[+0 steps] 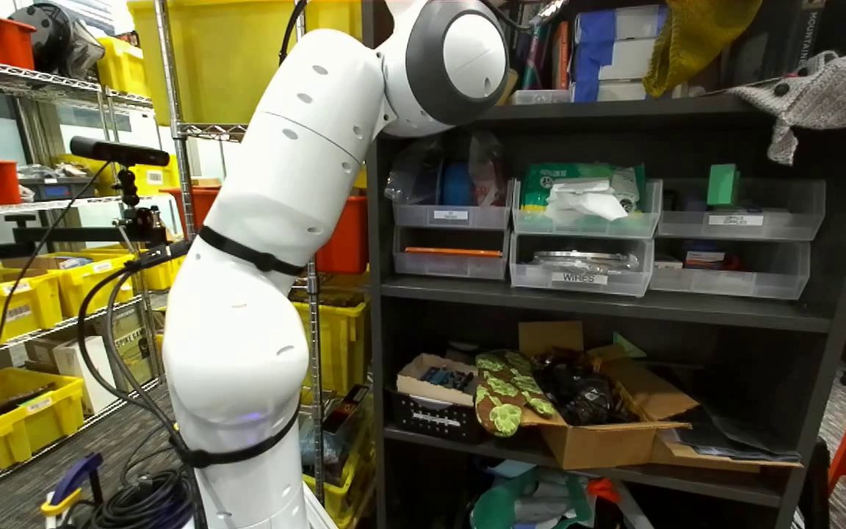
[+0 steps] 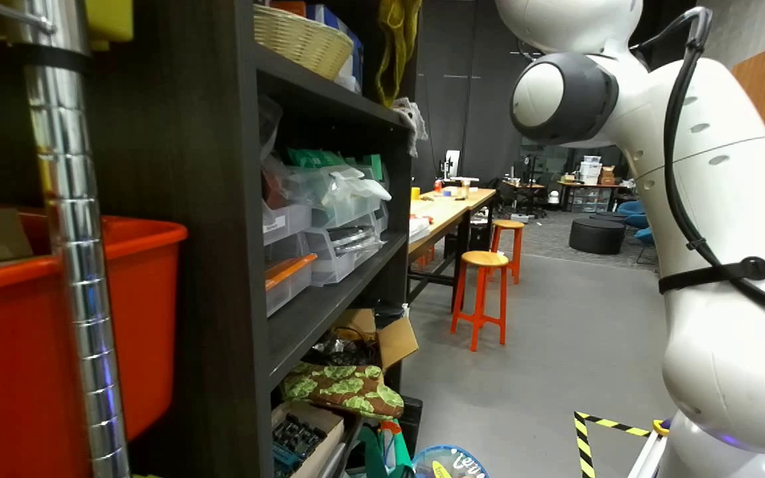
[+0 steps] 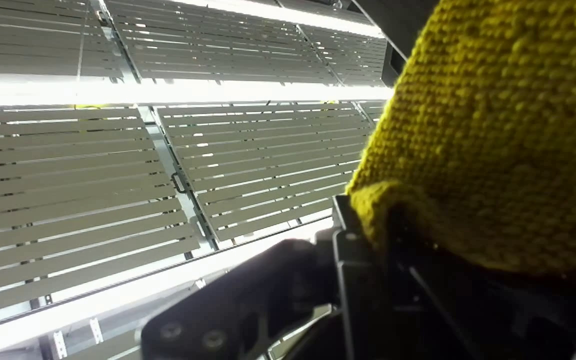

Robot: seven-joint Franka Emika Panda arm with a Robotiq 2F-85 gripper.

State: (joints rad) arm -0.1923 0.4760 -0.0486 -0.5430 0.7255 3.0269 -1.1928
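landmark: dark bookcase [image 2: 216, 199], open-fronted; all places are given from it.

item: gripper [image 3: 368, 225], one, black; jaws drawn together, pinching a bunched edge of the yellow knit [image 3: 498, 135].

item: yellow knit, one, coarse stitch; in the gripper's pinch in the wrist view, spreading out past it; in both exterior views, hanging at the front of the bookcase's upper board [image 1: 614, 110], lower end about level with that board.

item: grey knit [image 1: 816, 103], one, with a round black spot; draped over the front of the bookcase's upper board, near the yellow knit, toward the end nearest the wood-topped table [image 2: 439, 212].

item: robot arm [image 1: 283, 191], one, white with grey joint covers, black straps around it; standing before the bookcase.

item: woven basket [image 2: 303, 43], one; on the bookcase's upper board, at the end nearest the red-orange bin [image 2: 150, 299].

item: clear bins [image 1: 467, 268], six, in two tiers; on the bookcase's middle board [image 1: 687, 312]; one labelled "wires".

item: green packet [image 1: 540, 184], one; in an upper bin on the bookcase's middle board.

item: cardboard box [image 1: 599, 444], one, flaps open, black-wrapped contents; on the bookcase's lower board [image 1: 687, 485].

item: brown-and-green cloth [image 1: 507, 389], one, patterned; on the bookcase's lower tier, between the cardboard box and a black crate [image 1: 434, 422].
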